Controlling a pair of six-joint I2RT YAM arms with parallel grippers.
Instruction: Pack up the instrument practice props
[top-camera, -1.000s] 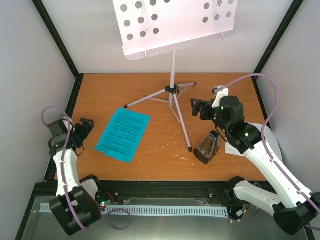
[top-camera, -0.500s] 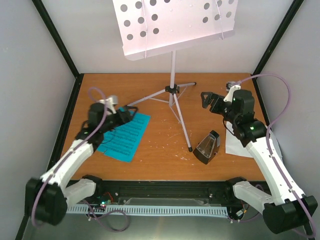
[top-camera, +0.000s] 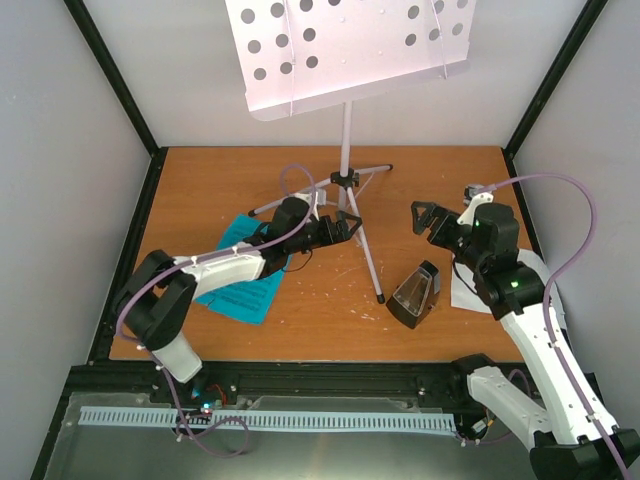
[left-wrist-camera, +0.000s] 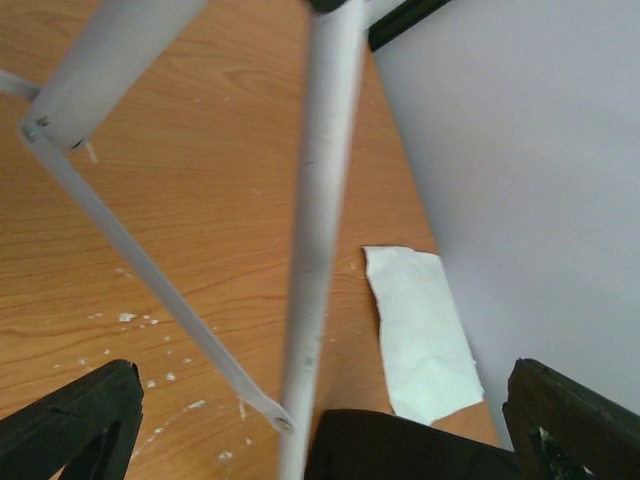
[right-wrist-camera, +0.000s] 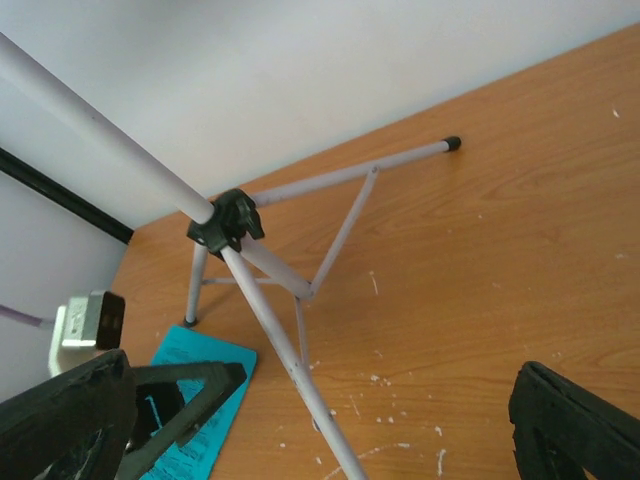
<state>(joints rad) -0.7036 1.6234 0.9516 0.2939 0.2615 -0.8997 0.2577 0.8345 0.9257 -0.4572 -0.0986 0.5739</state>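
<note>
the left gripper (top-camera: 346, 226) has swung from the blue sheet (top-camera: 238, 292) to the music stand (top-camera: 346, 140) near the back edge, jaws wide astride a tripod leg (left-wrist-camera: 315, 230); the right gripper (top-camera: 424, 217) hovers wide nearby. next, seemingly: close on the leg to fold the stand.

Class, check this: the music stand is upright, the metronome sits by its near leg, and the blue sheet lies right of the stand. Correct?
No. The blue sheet lies left of the music stand, as the top external view shows. The stand is upright and the metronome sits by its near leg.
</note>
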